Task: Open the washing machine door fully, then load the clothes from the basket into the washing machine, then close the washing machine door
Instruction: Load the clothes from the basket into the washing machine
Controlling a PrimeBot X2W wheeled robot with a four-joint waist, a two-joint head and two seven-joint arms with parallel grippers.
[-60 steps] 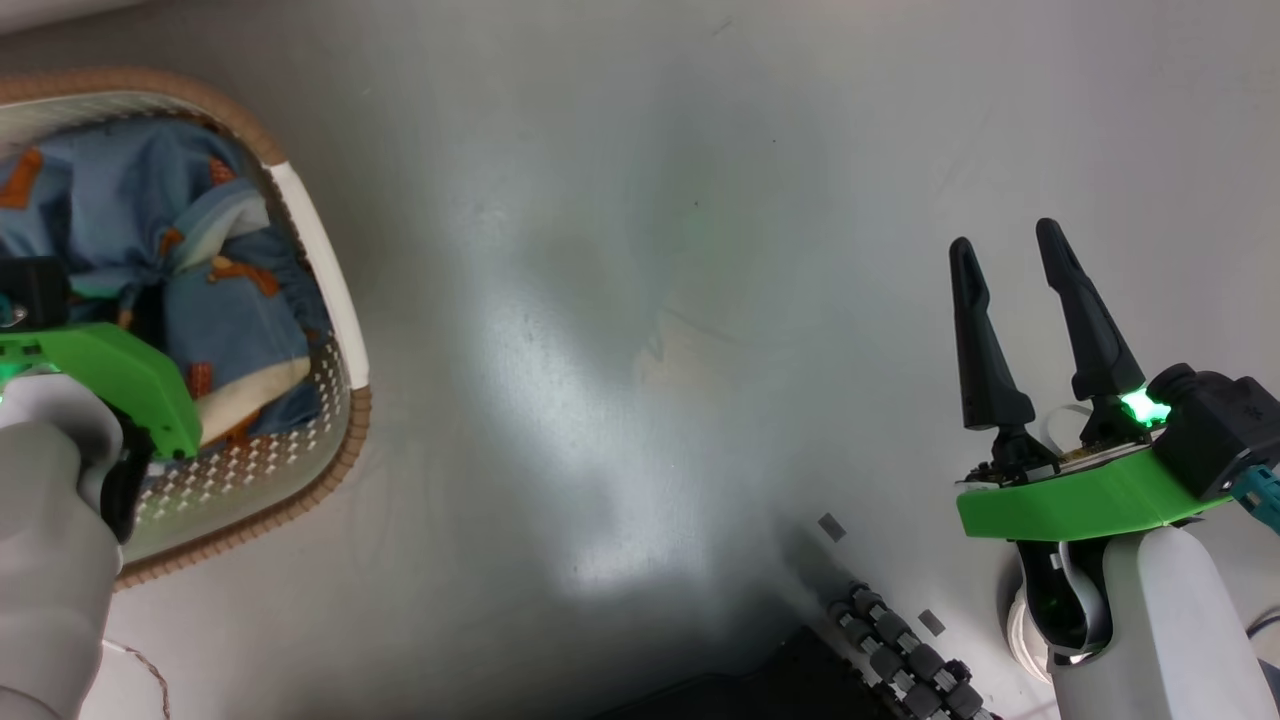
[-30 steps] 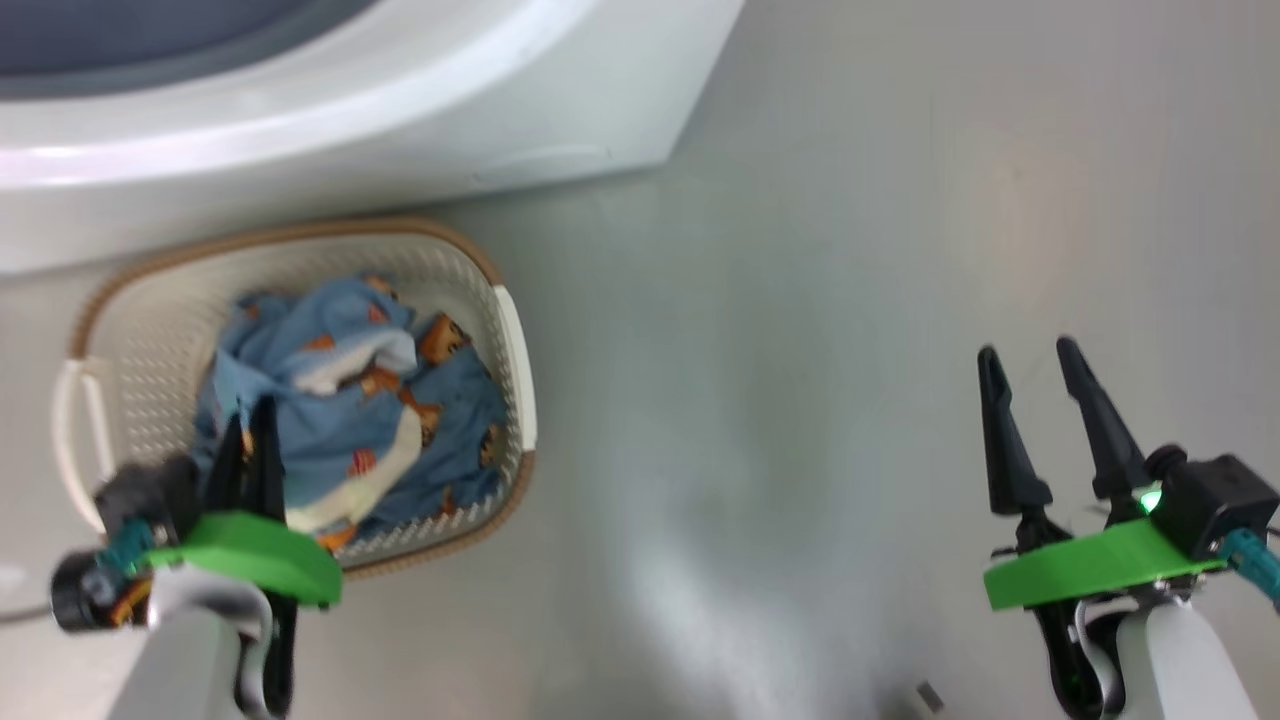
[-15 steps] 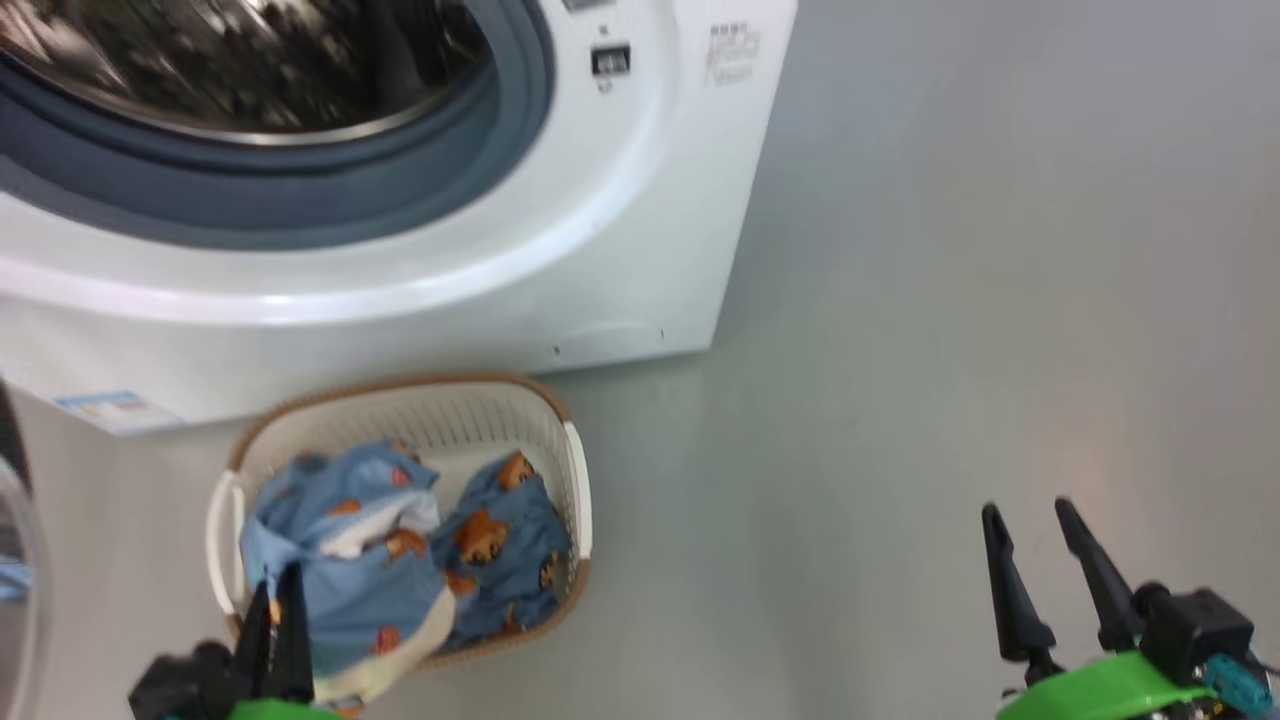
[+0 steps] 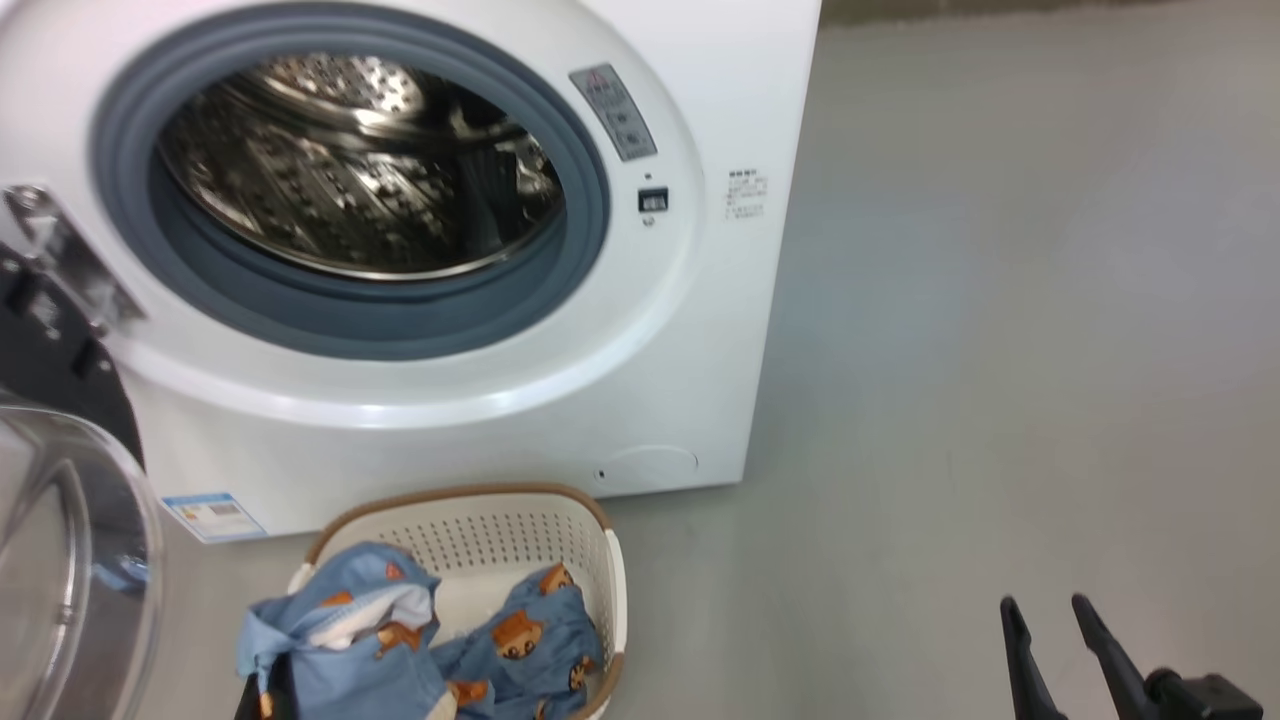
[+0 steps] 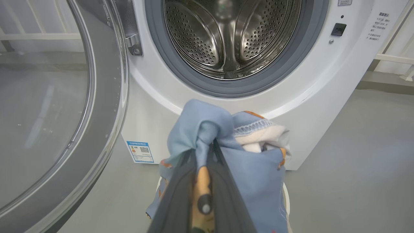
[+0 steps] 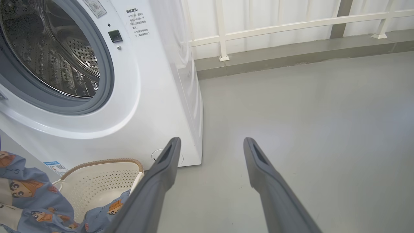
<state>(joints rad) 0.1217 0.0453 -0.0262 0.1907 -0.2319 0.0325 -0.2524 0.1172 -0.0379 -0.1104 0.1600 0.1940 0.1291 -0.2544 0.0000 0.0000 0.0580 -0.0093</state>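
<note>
Okay: big white boxy front-loading washing machine (image 4: 700, 330), matte grey rubber gasket (image 4: 350, 325), shiny perforated steel drum (image 5: 229, 35), its round glass-bowl door (image 5: 106, 97) swung open at left. Small cream perforated plastic basket (image 4: 520, 540) with brown woven-look rim sits on smooth grey floor (image 4: 1000, 350) just before the machine. Meanwhile left gripper (image 5: 204, 148) pinches narrow on a bunch of soft light blue bear-print clothes (image 5: 255, 174) held above the basket, below the drum mouth, hiding part of the white front; right gripper (image 6: 212, 142) gapes wide, empty, over the floor.
</note>
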